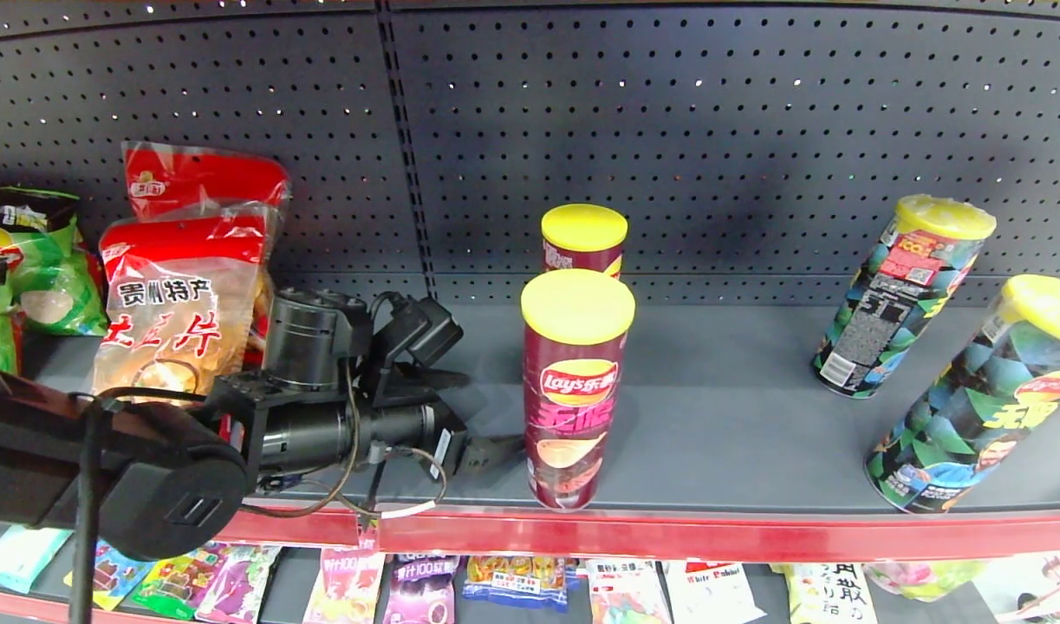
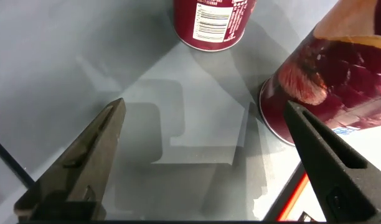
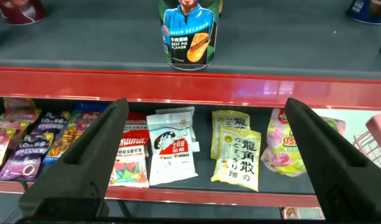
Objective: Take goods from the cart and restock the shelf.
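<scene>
Two maroon chip cans with yellow lids stand upright on the grey shelf point(image 1: 720, 416), one at the front point(image 1: 573, 390) and one behind it point(image 1: 584, 238). My left gripper point(image 1: 493, 412) is open just left of the front can, low over the shelf, holding nothing. In the left wrist view the front can point(image 2: 340, 68) stands just beyond one fingertip point(image 2: 302, 124), outside the jaws, and the back can point(image 2: 212, 22) is farther off. My right gripper point(image 3: 206, 106) is open and empty in front of the shelf's red edge point(image 3: 190, 84), below a dark green can point(image 3: 187, 34).
Two dark green cans point(image 1: 902, 295) point(image 1: 980, 399) stand on the shelf's right side, and red snack bags point(image 1: 178, 303) lean at the left beside green bags point(image 1: 27, 269). The lower shelf holds several snack packets point(image 3: 172, 149). A pink basket point(image 3: 374, 143) shows at the right wrist view's edge.
</scene>
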Controlling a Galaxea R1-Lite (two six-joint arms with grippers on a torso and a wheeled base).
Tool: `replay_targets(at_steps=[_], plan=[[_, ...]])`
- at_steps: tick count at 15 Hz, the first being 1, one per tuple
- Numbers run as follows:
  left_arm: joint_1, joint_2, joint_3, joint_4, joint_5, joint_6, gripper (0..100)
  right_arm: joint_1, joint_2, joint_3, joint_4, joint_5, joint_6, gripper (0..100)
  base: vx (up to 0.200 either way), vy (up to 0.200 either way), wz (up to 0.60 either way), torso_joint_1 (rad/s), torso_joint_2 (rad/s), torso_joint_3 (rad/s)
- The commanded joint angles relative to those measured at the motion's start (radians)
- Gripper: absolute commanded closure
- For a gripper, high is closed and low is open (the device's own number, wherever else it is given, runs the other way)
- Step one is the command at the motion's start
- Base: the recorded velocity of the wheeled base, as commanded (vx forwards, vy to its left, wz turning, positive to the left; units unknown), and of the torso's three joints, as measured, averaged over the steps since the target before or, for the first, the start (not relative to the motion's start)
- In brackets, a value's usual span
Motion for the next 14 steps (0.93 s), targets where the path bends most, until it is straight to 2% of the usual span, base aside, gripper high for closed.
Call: replay_targets(at_steps=[1, 9, 12, 14], plan=[[0.002, 0.006, -0.004, -0.001, 0.000, 0.000, 0, 0.001, 0.001, 0.000, 0.000, 0.000, -0.001, 0, 0.000, 0.000, 0.00, 0.000, 0.00, 0.000], [0.008, -0.017, 0.010, -0.001, 0.004, 0.001, 0, 0.001, 0.001, 0.000, 0.000, -0.006, -0.001, 0, 0.000, 0.000, 0.00, 0.000, 0.00, 0.000], [0.117, -0.221, 0.131, 0.008, 0.021, 0.008, 0, 0.001, 0.001, -0.002, 0.000, -0.004, -0.002, 0, 0.000, 0.000, 0.00, 0.000, 0.00, 0.000], [0.213, -0.462, 0.289, 0.045, 0.023, 0.009, 0, 0.001, 0.001, 0.000, 0.000, 0.016, -0.002, 0, 0.000, 0.000, 0.00, 0.000, 0.00, 0.000]])
